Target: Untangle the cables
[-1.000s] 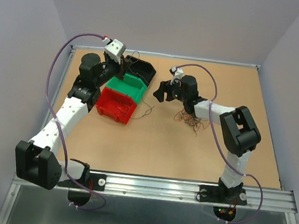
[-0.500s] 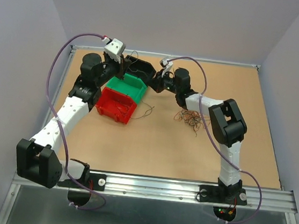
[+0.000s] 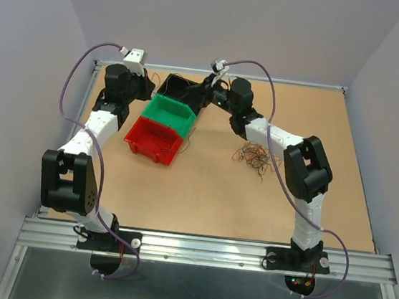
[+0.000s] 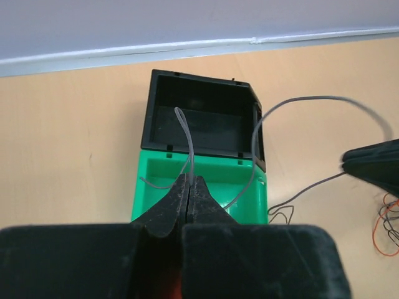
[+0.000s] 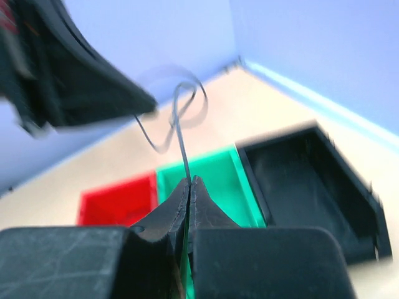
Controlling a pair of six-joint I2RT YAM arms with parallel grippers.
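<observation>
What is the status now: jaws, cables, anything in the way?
Left gripper: jaws shut on a thin grey wire. Right gripper: jaws shut, seemingly on the same wire. Cable bunch lies right of the bins. Nothing blocks it.

The top camera sits high above and behind the arm bases, tilted down and forward, far enough back to take in the whole tabletop [image 3: 202, 193] up to the rear wall. The left wrist camera rides just behind the left claw [image 4: 189, 187]. It looks down along its fingers toward the back edge, close over the black bin [image 4: 147, 112] and green bin [image 4: 252, 180], near enough to show the thin cable [image 4: 189, 143] pinched at the tips. The right wrist camera looks past the right claw [image 5: 189, 184] from closer still, blurred, facing left toward the side wall. All three views share those bins, and each wrist view catches the opposite claw.
</observation>
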